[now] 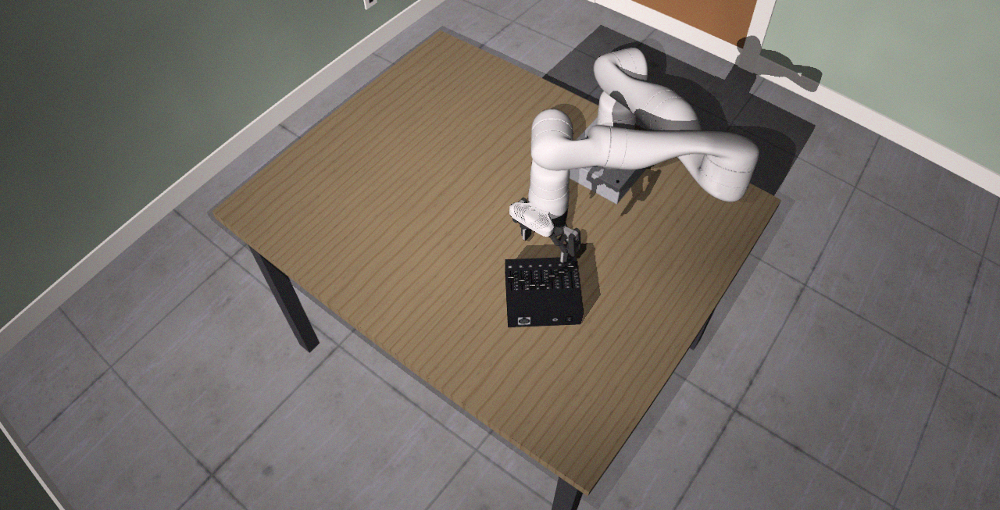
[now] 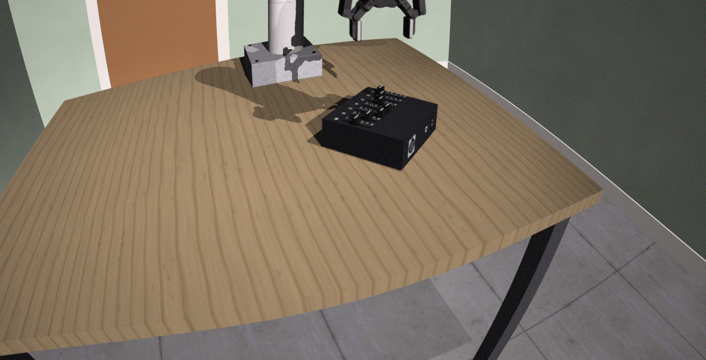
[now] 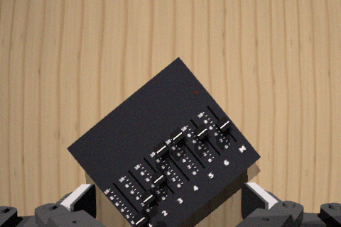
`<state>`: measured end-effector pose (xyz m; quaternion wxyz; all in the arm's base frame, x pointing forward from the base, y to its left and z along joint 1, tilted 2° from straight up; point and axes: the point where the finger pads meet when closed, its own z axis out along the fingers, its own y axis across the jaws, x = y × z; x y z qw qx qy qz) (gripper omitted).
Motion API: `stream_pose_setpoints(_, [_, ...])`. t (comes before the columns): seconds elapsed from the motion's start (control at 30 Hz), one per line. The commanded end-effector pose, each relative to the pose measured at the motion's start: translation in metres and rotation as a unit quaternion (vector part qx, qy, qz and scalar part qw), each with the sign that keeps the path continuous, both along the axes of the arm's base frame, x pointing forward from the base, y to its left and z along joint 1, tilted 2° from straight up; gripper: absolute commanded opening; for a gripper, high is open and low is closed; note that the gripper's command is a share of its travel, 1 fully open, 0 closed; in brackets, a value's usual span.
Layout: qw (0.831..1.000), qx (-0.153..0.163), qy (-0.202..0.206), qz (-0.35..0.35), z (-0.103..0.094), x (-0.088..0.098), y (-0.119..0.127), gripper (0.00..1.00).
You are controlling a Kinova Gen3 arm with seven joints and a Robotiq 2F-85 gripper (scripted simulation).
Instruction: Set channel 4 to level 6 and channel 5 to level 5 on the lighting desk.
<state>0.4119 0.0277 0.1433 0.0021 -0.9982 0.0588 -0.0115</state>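
Observation:
The black lighting desk (image 1: 544,305) (image 2: 367,143) (image 3: 142,113) stands flat on the table, turned diagonally in the wrist view. There, the channel 4 cap (image 3: 161,150) and channel 5 cap (image 3: 177,136) both sit near the 10 end, about level 9 to 10. The channel 6 cap (image 3: 202,133) is near 6, the M cap (image 3: 224,125) near 4 or 5, and the channel 3 cap (image 3: 159,179) near 4. The channel 2 cap (image 3: 148,199) and channel 1 cap (image 3: 141,220) are low. My gripper (image 1: 545,247) (image 2: 382,37) (image 3: 169,201) is open and empty, above the desk's label side, touching nothing.
The wooden table (image 1: 391,192) (image 2: 222,234) (image 3: 71,25) carries the desk and my arm's grey base (image 1: 602,187) (image 2: 286,72). Neighbouring fader caps stand close together. My forearm (image 1: 643,147) reaches out from the base side. Sockets (image 1: 523,321) (image 2: 411,146) are on the desk's far wall.

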Motion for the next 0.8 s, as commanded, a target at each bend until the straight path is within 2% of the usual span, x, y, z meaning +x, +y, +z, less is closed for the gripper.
stream_pose_setpoints(0.0, [1.000, 0.002, -0.003, 0.000, 0.002, 0.002, 0.003, 1.00])
stream_pose_setpoints(0.33, [1.000, 0.001, -0.003, 0.025, -0.003, 0.005, 0.004, 1.00])
stream_pose_setpoints(0.57, [0.991, -0.004, -0.003, 0.133, -0.027, 0.016, 0.007, 1.00])
stream_pose_setpoints(0.63, [0.991, -0.004, -0.003, 0.133, -0.027, 0.016, 0.007, 1.00])
stream_pose_setpoints(0.77, [0.977, -0.006, -0.003, 0.212, -0.045, 0.023, 0.011, 1.00])
